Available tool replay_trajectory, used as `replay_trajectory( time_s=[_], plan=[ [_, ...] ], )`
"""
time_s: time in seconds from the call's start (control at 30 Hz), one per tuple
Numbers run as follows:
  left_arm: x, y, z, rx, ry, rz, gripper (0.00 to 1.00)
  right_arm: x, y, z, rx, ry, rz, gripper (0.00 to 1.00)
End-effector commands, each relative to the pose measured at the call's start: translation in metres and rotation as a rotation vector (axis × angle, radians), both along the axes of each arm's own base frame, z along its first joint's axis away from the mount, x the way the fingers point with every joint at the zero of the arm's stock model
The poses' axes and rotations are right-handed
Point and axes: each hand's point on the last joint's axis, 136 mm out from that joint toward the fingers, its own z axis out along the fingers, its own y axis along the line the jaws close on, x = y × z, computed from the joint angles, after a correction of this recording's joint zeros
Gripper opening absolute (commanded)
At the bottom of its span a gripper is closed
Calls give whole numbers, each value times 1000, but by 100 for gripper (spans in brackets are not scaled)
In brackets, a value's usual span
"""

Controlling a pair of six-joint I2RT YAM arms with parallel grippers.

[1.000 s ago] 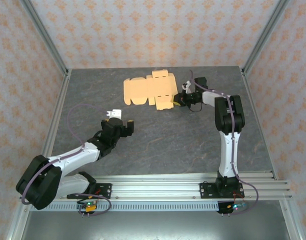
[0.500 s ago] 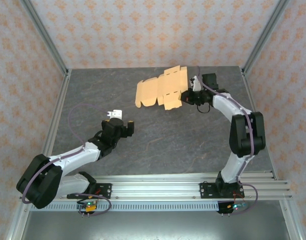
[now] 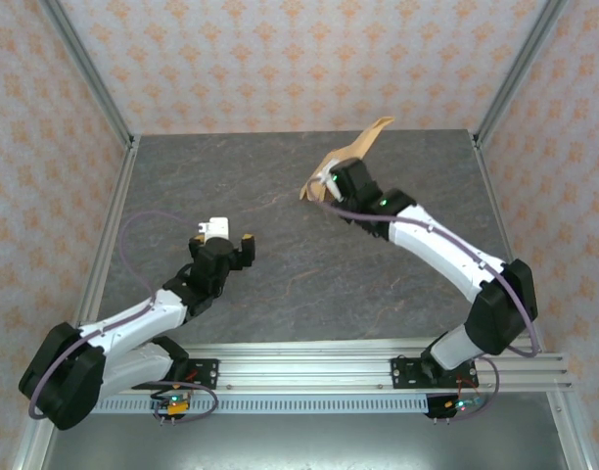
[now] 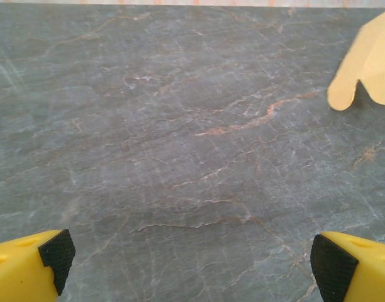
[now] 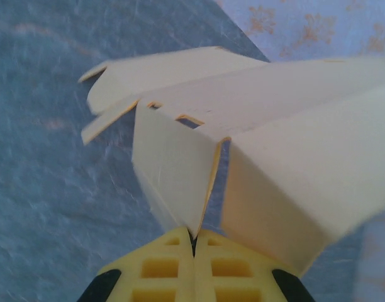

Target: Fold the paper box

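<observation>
Holds the paper box (image 3: 358, 145) up in the air over the far side of the table (image 3: 280, 284) with the right gripper (image 5: 194, 236), jaws shut tight on one thin flap, the sheet tilted and bent. Hangs the left gripper (image 4: 195, 258) low over the table nearer the front, jaws wide open with nothing between them, well apart from the box.

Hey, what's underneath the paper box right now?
Bare grey table surface, seen past the paper box pinched in the right claw. The patch directly beneath it is covered.
</observation>
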Motion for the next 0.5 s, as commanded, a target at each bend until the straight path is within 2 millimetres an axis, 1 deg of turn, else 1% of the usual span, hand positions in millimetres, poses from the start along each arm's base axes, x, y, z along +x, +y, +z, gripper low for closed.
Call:
replay_trajectory(
  time_s=[0.0, 0.1, 0.17, 0.23, 0.37, 0.43, 0.47],
  plan=[
    [-5, 13, 5, -10, -48, 70, 100, -5, -12, 20, -301, -146, 86, 0],
    [-7, 15, 5, -14, -55, 75, 100, -12, -10, 17, -442, -160, 183, 0],
    [-7, 16, 5, -14, -56, 79, 100, -14, -9, 18, -529, -193, 218, 0],
    [-7, 16, 5, -14, -56, 80, 100, -15, -8, 25, -565, -210, 231, 0],
    [-6, 17, 5, -12, -53, 89, 100, -12, -14, 43, -642, -248, 226, 0],
    [-7, 17, 5, -13, -55, 91, 100, -12, -13, 47, -692, -269, 264, 0],
    [-7, 17, 5, -14, -57, 91, 100, -14, -11, 46, -714, -271, 307, 0]
  ],
)
